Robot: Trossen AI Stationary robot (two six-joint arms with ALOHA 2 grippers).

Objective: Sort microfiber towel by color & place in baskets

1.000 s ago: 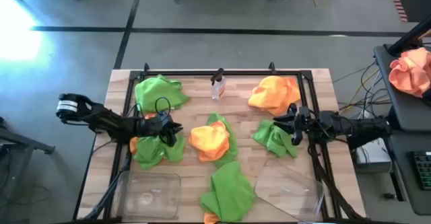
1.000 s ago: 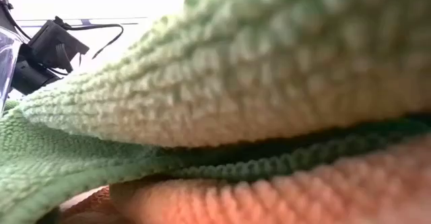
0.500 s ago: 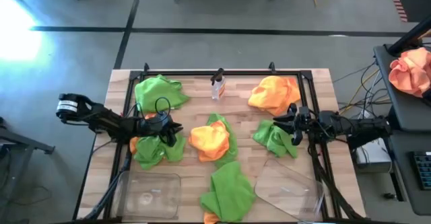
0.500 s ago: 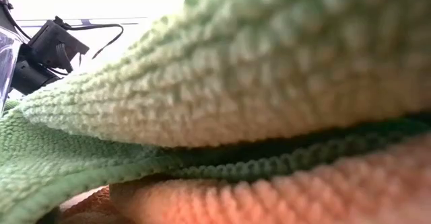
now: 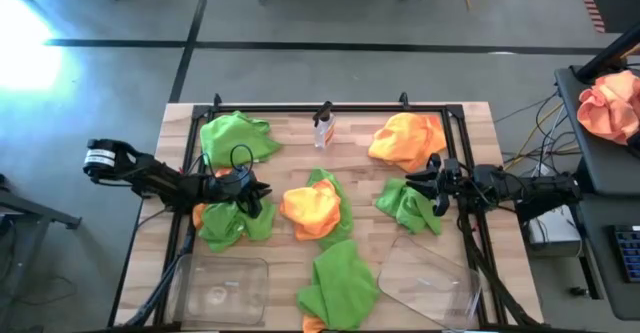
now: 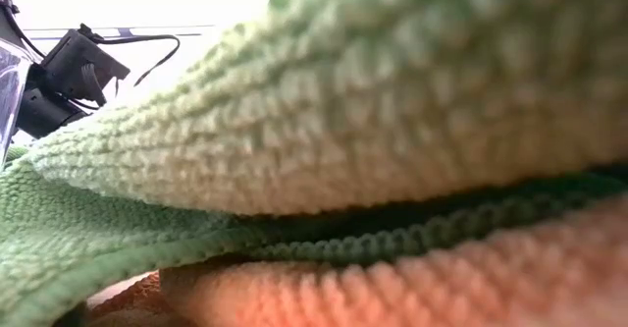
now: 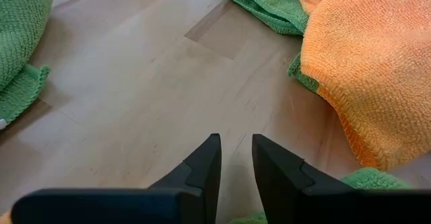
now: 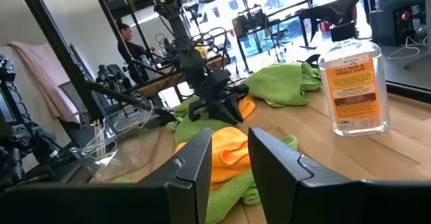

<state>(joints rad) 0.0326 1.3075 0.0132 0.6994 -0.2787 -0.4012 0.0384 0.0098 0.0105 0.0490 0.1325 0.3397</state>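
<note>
Largely blocked, the low view is filled by a green towel [image 6: 324, 101] lying over an orange towel [image 6: 422, 278] right at the lens; only a dark arm part at the upper left edge shows past them. In the high view the near basket rims run off the bottom edge, and an orange corner under the lower-centre green towel [image 5: 340, 283] is cut off there too.

Left gripper [image 5: 255, 195]: left of centre, arm reaching in horizontally from the left edge, poised over a mixed green and orange heap [image 5: 228, 221]. Its wrist view shows the two dark fingers [image 7: 202, 167] a narrow gap apart with bare wood between them, nothing gripped.

Right gripper [image 5: 432, 188]: right of centre, arm entering horizontally from the right edge, at the edge of a green towel [image 5: 408, 205]. Its fingers [image 8: 195, 160] also stand slightly apart, empty.

Other towels: green at upper left [image 5: 235, 136], orange at upper right [image 5: 410, 138], an orange-on-green pair at centre [image 5: 312, 208]. Two clear baskets, lower left [image 5: 222, 283] and lower right [image 5: 430, 281]; contents hard to make out. A spray bottle [image 5: 323, 126] stands at upper centre.
</note>
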